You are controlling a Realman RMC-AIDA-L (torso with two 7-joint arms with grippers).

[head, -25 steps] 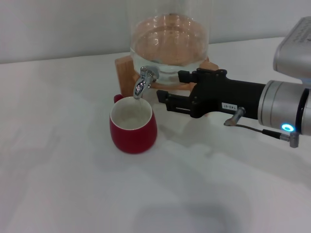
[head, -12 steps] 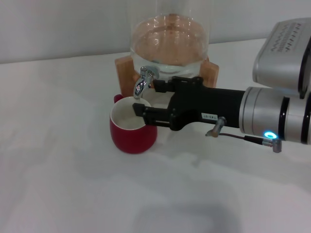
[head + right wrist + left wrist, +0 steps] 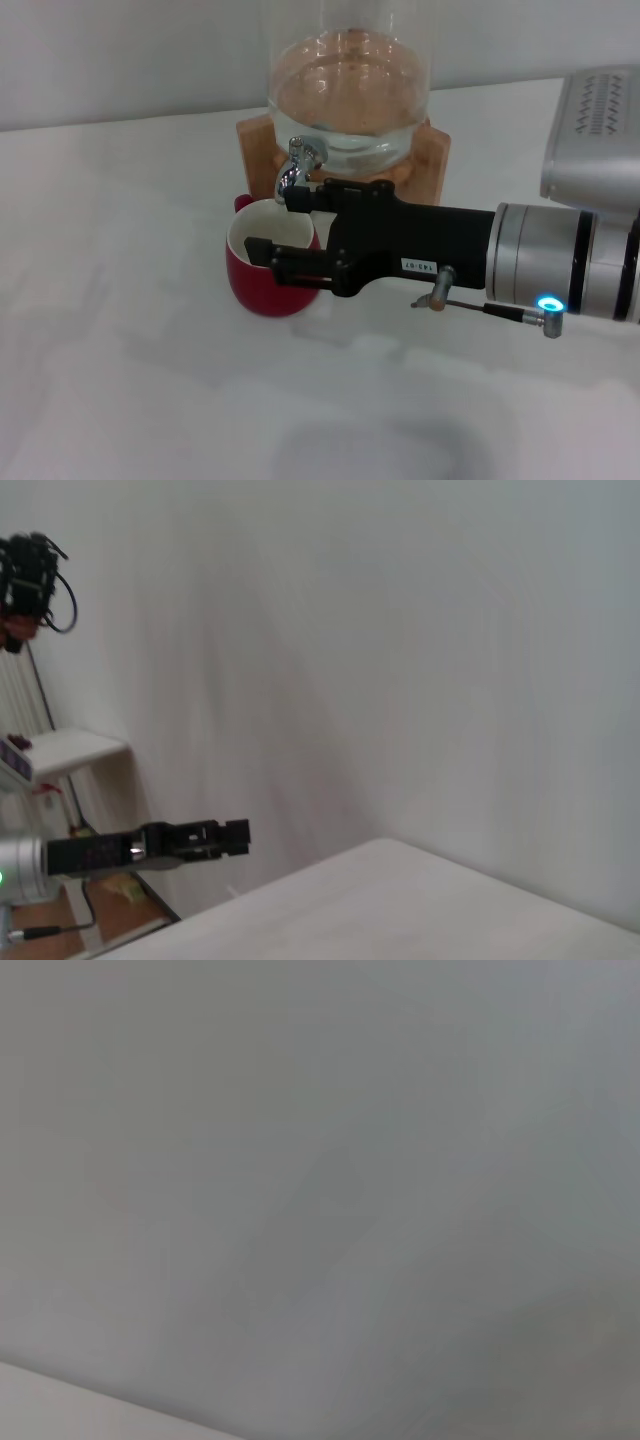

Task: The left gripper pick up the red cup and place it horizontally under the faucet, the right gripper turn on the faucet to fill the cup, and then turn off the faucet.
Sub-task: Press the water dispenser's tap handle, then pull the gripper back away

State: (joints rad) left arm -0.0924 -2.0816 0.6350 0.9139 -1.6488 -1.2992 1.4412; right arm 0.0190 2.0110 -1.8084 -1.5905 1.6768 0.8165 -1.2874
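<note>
The red cup [image 3: 253, 290] stands upright on the white table [image 3: 120, 380], its white inside facing up, right below the spout of the chrome faucet [image 3: 294, 166]. The faucet projects from the glass jar [image 3: 350, 100] on a wooden stand [image 3: 433, 150]. My right gripper [image 3: 272, 222] reaches in from the right. It is open, with one finger beside the faucet's spout and the other over the cup's mouth, hiding the cup's right side. My left gripper [image 3: 222, 834] shows only in the right wrist view, far off beside the table and holding nothing.
The jar holds liquid and stands at the back of the table, close behind the cup. The right arm, with its blue light [image 3: 546, 302] and thin cable, spans the right half of the table. The left wrist view shows only a blank grey surface.
My right gripper has moved left, from in front of the jar's stand to the faucet and over the cup. The cup and the faucet have not moved.
</note>
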